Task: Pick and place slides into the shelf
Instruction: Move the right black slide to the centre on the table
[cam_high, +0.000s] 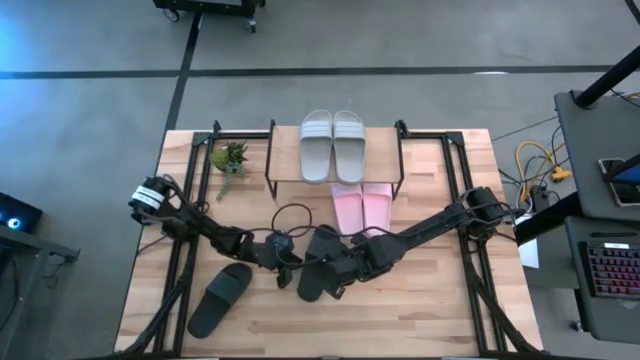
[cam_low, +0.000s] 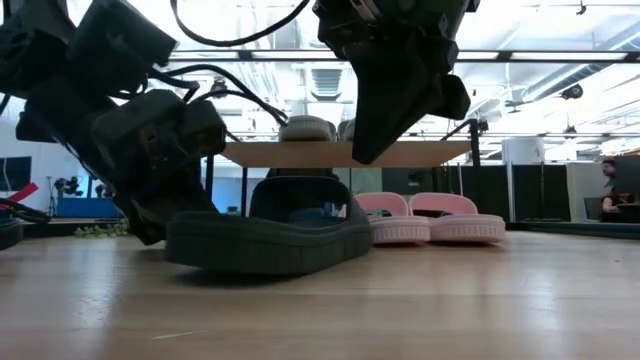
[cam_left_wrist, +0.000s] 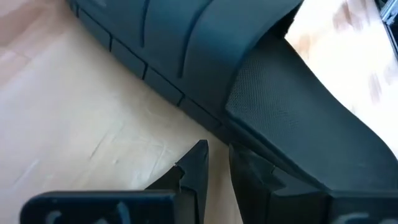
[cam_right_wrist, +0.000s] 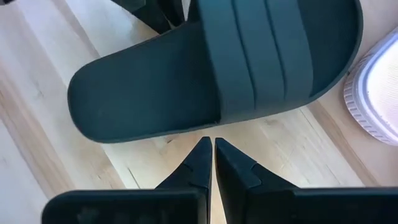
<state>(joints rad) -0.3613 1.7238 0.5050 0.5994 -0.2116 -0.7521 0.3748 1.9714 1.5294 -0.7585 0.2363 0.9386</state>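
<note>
I have both grippers low over the middle of the wooden table, around one black foam slide. My left gripper is down beside that slide's edge with nearly closed fingers, not holding it. My right gripper hangs just beside it, fingers pressed together and empty. The second black slide lies toward the front left corner. The small wooden shelf at the back edge carries the light grey slides on top, the pale pink slides underneath.
</note>
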